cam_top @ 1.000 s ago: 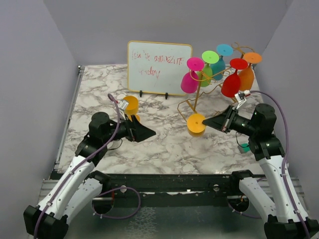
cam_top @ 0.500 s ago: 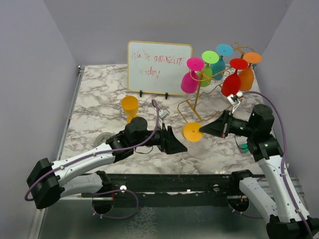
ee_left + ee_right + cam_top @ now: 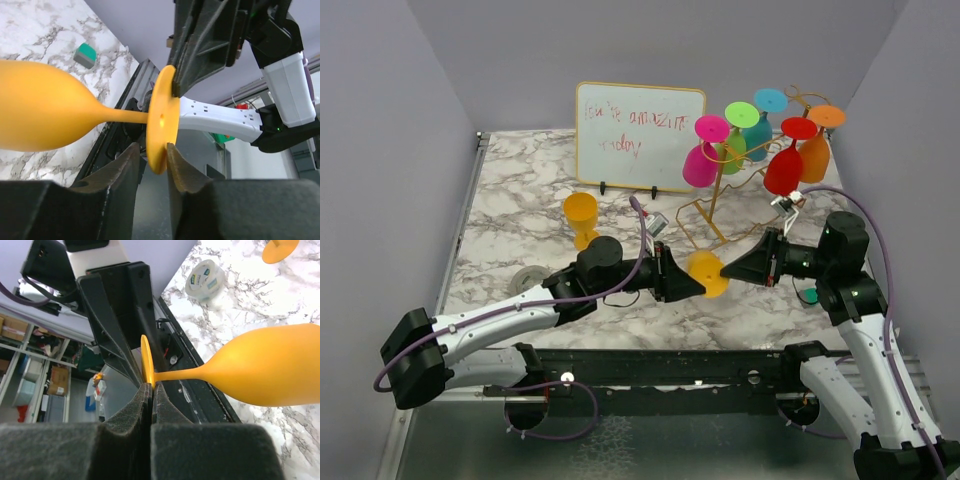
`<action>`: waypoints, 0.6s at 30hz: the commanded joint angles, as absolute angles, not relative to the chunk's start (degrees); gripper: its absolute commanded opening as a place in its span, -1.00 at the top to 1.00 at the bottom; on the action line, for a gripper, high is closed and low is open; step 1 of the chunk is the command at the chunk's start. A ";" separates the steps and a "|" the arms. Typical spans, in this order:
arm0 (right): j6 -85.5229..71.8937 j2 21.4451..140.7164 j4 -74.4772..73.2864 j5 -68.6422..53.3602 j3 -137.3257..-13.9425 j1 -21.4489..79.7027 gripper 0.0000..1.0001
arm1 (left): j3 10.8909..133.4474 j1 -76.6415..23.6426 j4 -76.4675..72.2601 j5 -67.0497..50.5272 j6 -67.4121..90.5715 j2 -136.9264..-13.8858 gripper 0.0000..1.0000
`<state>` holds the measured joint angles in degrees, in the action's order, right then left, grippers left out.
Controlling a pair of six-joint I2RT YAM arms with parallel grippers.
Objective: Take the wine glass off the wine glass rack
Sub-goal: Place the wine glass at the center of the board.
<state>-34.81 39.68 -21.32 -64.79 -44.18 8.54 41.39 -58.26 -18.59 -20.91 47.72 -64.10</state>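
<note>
Your right end effector (image 3: pixel 151 390) pinches the orange plastic wine glass (image 3: pixel 45 105) by its foot. Your left end effector (image 3: pixel 152 152) straddles that foot, jaws slightly apart

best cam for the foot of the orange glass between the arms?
Left wrist: the foot of the orange wine glass shows as a full disc, left gripper jaws straddling its rim. Right wrist sees it edge-on, pinched in the right gripper. Top external shows only a small orange disc between the grippers.

The yellow-orange wine glass (image 3: pixel 708 272) is tilted, clear of the gold wire rack (image 3: pixel 713 200) behind it.
</note>
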 commanded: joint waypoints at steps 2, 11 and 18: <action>-32.76 39.23 -23.52 -70.84 -44.02 8.96 0.99 | 43.33 -58.71 -20.65 -20.19 46.87 -65.08 0.64; -26.04 39.84 -30.18 -71.79 -46.16 8.96 0.33 | 41.88 -58.86 -20.52 -20.41 44.05 -62.67 1.00; -26.31 40.63 -27.14 -69.52 -47.55 9.17 -0.22 | 40.82 -58.84 -10.28 -14.74 36.17 -55.45 1.00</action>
<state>-27.53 40.12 -26.94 -69.12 -44.91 8.69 41.39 -58.89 -17.37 -19.77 43.46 -60.82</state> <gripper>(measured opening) 0.595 0.014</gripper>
